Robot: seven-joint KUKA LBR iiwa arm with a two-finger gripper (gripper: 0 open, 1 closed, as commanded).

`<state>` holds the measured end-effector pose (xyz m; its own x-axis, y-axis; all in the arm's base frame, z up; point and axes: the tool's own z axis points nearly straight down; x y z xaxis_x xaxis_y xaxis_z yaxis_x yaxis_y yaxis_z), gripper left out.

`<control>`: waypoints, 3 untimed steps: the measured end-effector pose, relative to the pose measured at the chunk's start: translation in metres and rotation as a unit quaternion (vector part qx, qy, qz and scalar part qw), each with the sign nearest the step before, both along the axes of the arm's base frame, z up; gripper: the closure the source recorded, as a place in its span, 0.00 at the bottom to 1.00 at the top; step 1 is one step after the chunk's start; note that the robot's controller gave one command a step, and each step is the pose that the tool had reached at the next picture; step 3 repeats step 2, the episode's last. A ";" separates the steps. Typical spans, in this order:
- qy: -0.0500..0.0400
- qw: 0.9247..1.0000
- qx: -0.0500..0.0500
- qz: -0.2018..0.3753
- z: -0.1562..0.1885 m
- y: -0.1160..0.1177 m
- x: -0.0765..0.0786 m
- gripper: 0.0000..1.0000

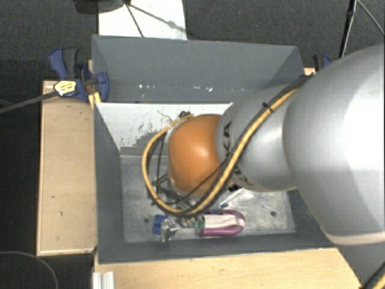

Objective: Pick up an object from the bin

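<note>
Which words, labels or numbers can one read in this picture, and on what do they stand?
Silver arm, beside the orange cover: dark letters, perhaps "KA"; a cable crosses the rest, unreadable.
Pink and white thing at the bin's front: no text readable.
Small blue thing beside it: no text readable.

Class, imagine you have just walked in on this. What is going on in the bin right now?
A robot arm comes in from the right and bends down into a grey metal bin. Its orange wrist cover sits low over the front of the bin floor. Just below the cover lie a small blue item and, to its right, a purple-and-white object. The wrist hides the arm's working end, so it is unclear whether anything has been picked up.
</note>
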<state>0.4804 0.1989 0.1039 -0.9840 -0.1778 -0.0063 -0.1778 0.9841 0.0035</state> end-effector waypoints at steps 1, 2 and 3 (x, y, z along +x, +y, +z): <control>0.000 1.000 0.000 -0.004 0.000 -0.002 0.001 1.00; -0.002 1.000 0.000 -0.003 0.105 -0.001 0.012 1.00; -0.002 1.000 0.000 -0.003 0.105 -0.001 0.012 1.00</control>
